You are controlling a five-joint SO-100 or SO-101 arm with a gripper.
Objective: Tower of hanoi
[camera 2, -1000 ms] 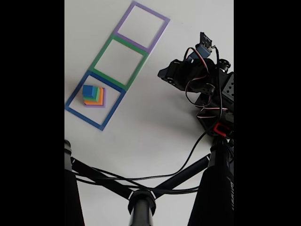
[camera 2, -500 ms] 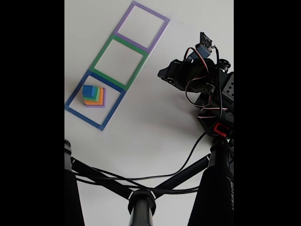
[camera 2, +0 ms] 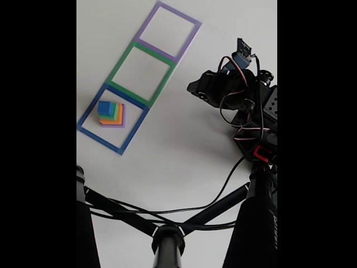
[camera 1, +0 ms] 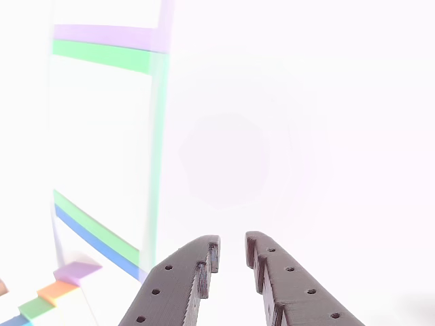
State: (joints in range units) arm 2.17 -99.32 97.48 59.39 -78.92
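In the other view, the dark grey two-finger gripper (camera 1: 232,252) rises from the bottom edge, its jaws slightly parted with a narrow gap and nothing between them, over a washed-out white table (camera 1: 306,136). At the lower left corner the stepped stack of coloured square blocks (camera 1: 51,295) is cut off by the frame; purple, orange and green steps show, overexposed.

In the fixed view, the stack (camera 2: 111,113), blue cube on top, sits inside the blue tape-outlined square (camera 2: 89,111), beside the green tape square (camera 2: 120,62) and the purple tape square (camera 2: 150,22). The black arm (camera 2: 234,92) stands well apart at the right; its fingers cannot be made out here. Black tripod legs (camera 2: 167,234) cross the foreground.
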